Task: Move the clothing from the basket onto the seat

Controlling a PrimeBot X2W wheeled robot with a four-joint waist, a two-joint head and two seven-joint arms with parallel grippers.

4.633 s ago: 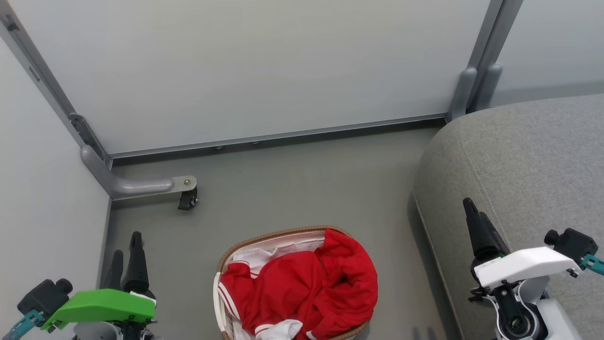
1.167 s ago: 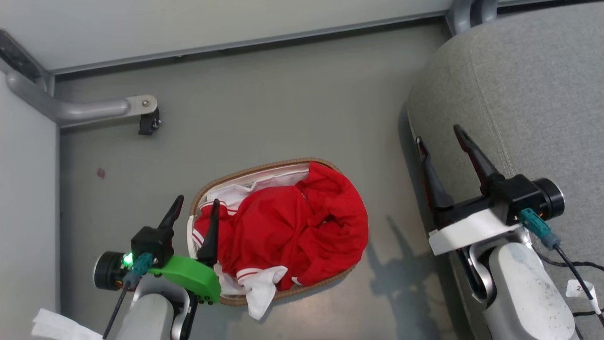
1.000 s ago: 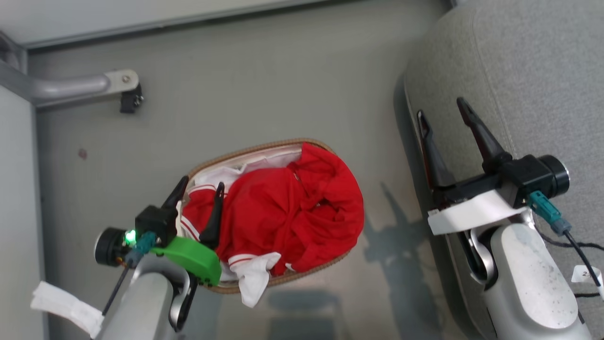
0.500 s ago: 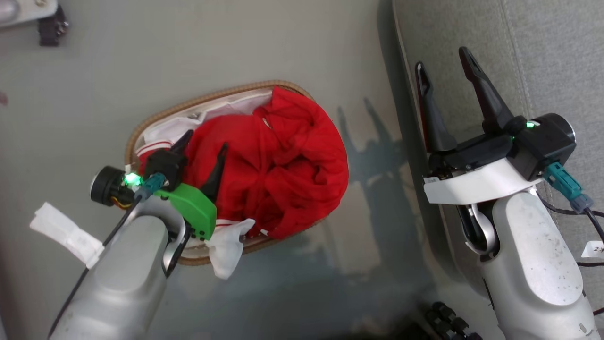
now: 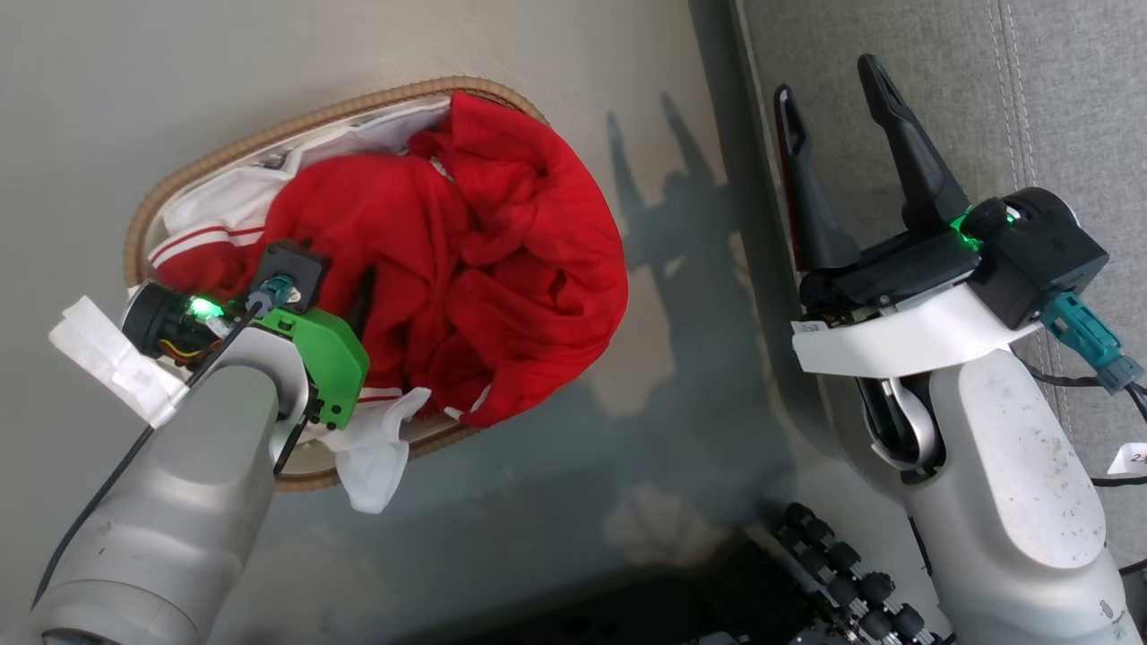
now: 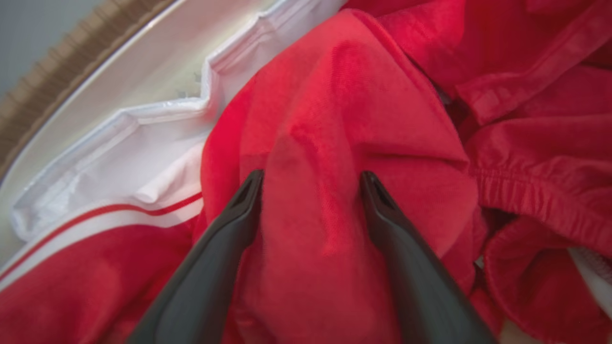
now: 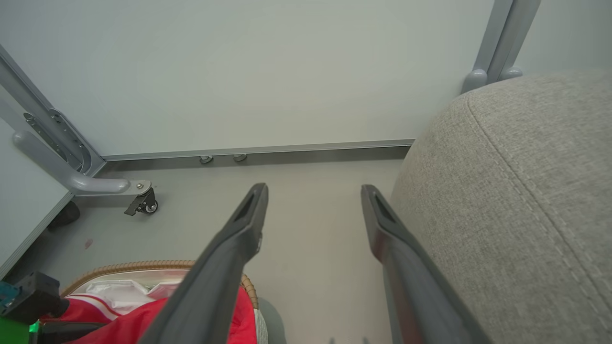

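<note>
Grey fabric sofa seat (image 5: 1057,90) at my right, oval white basket with brown woven rim (image 5: 296,121) on floor (image 5: 72,107) holds crumpled red-and-white garment (image 5: 502,242), my left end effector (image 6: 311,177) released astride a red fold, right end effector (image 5: 826,79) released, empty, by seat edge.

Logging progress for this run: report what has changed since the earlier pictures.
The left gripper swung in from beside the basket and sank into the clothing, jaws open astride a red fold, not yet closed. The right gripper stayed open by the seat; the clothing still lies in the basket.
</note>
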